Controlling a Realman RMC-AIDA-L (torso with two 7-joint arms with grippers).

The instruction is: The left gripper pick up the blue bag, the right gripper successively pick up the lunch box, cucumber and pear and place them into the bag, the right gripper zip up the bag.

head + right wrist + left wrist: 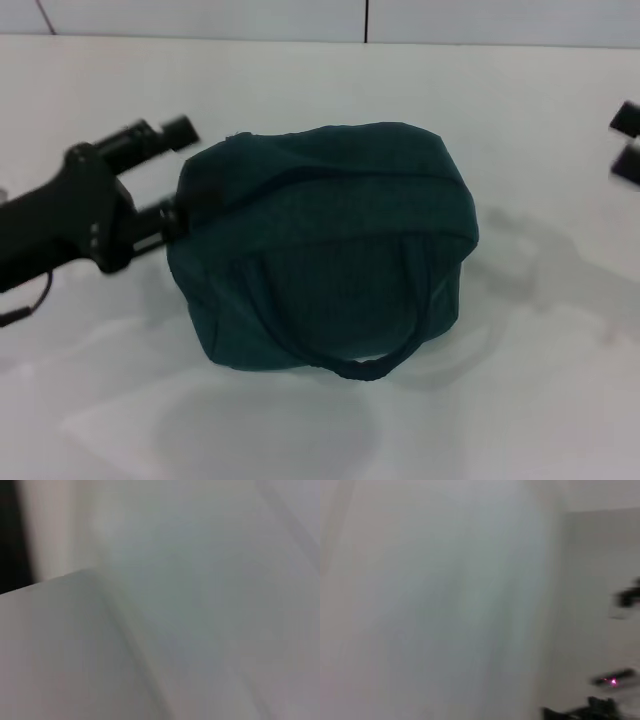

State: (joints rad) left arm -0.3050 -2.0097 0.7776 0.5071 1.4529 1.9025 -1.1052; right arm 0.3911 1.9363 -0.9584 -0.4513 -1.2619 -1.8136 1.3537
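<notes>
The blue bag (330, 250) lies in the middle of the white table (520, 400) in the head view, its top seam closed and one loop handle (365, 368) hanging toward me. My left gripper (184, 174) reaches in from the left, open, with one finger above and one below the bag's left end, the lower one hovering over the fabric. My right gripper (628, 140) shows only as two separated black fingertips at the right edge, open and well away from the bag. The lunch box, cucumber and pear are out of view.
A wall line (365, 20) runs behind the table's far edge. Both wrist views show mostly pale blurred surfaces. A few dark shapes (615, 680) with a pink light show in the left wrist view.
</notes>
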